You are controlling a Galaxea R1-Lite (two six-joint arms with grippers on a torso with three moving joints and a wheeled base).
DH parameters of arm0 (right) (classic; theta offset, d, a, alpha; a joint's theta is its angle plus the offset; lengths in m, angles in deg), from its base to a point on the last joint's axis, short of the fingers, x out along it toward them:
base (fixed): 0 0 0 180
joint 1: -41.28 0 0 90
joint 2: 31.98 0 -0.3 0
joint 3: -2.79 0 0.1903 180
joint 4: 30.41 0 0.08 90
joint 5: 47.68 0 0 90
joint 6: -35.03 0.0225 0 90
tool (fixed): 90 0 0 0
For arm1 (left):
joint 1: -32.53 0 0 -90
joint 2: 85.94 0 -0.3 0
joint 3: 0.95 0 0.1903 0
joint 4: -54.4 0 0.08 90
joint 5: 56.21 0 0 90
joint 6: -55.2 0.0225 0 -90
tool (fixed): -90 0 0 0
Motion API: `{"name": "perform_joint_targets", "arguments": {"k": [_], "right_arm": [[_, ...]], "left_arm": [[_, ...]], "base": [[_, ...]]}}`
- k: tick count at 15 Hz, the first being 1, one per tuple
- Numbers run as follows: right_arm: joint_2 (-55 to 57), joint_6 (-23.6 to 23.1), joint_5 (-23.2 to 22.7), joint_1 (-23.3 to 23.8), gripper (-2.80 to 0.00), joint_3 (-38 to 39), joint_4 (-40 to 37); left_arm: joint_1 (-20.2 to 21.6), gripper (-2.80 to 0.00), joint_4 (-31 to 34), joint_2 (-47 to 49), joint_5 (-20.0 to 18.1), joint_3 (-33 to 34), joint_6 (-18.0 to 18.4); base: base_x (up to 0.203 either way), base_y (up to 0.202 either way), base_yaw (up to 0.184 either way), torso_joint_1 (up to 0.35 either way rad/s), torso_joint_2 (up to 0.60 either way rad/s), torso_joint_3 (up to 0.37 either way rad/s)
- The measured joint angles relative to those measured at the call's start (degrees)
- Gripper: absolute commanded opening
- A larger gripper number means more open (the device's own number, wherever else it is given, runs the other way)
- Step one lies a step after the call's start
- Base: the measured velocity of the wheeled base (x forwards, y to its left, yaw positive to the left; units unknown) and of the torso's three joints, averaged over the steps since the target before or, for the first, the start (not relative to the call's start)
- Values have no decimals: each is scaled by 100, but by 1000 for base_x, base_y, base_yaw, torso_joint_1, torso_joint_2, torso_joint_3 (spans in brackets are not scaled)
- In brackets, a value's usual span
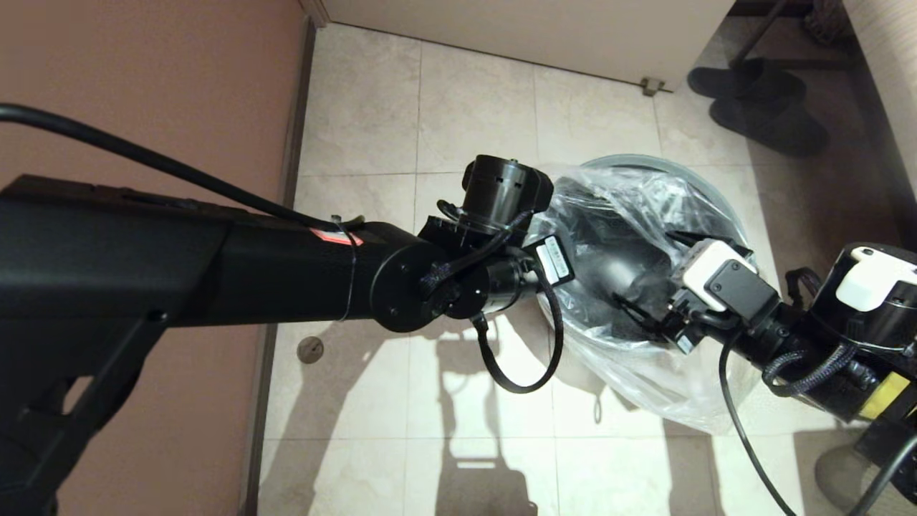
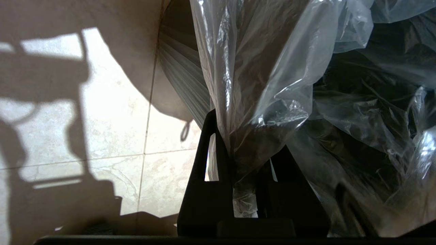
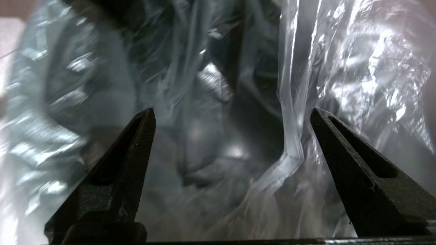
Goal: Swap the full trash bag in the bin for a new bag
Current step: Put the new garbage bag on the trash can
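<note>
left gripper (image 2: pixel 238 160): jaws pressed together on a gathered fold of the new bag (image 1: pixel 630 215), pinching the film at the bin's 9 o'clock edge in the head view; judged to be anchoring that side of the mouth so the rest can be spread. right gripper (image 3: pixel 235 143): 2 dark, textured, wedge-shaped fingers (image 3: pixel 136 153) spread wide with nothing between them, reaching in from 4 o'clock over the bin's opening; a loose vertical pleat of film hangs just inside 1 finger, apart from it as far as can be told; judged ready to take a fresh hold. new bag: thin, clear, crinkly plastic with bright glints, draped over and into the bin (image 1: pixel 630 163), 1 large slack lobe spilling outside toward 6 o'clock onto the floor; not yet seated around the rim. bin: round, dark-walled, lighter grey rim showing at 12 o'clock, ribbed outer wall in the left wrist view. floor (image 1: pixel 473 107): pale glazed tiles, hard shadows. dark slippers (image 1: pixel 759 100) at 1 o'clock, well apart.
</note>
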Motion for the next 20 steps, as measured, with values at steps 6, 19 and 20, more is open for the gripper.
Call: {"name": "perform_joint_targets", "arguments": {"k": [6, 19, 20], "right_arm": [[79, 39, 70, 25, -280, -257, -7], [60, 38, 83, 70, -280, -313, -24], [51, 38, 83, 91, -280, -324, -25]], "left_arm": [[-60, -280, 0, -54, 5, 172, -51], [-54, -280, -40, -167, 7, 612, -54], [-49, -280, -43, -163, 13, 639, -54]], "base": [[0, 0, 0, 0, 0, 0], [0, 0, 0, 0, 0, 0], [0, 0, 0, 0, 0, 0]]}}
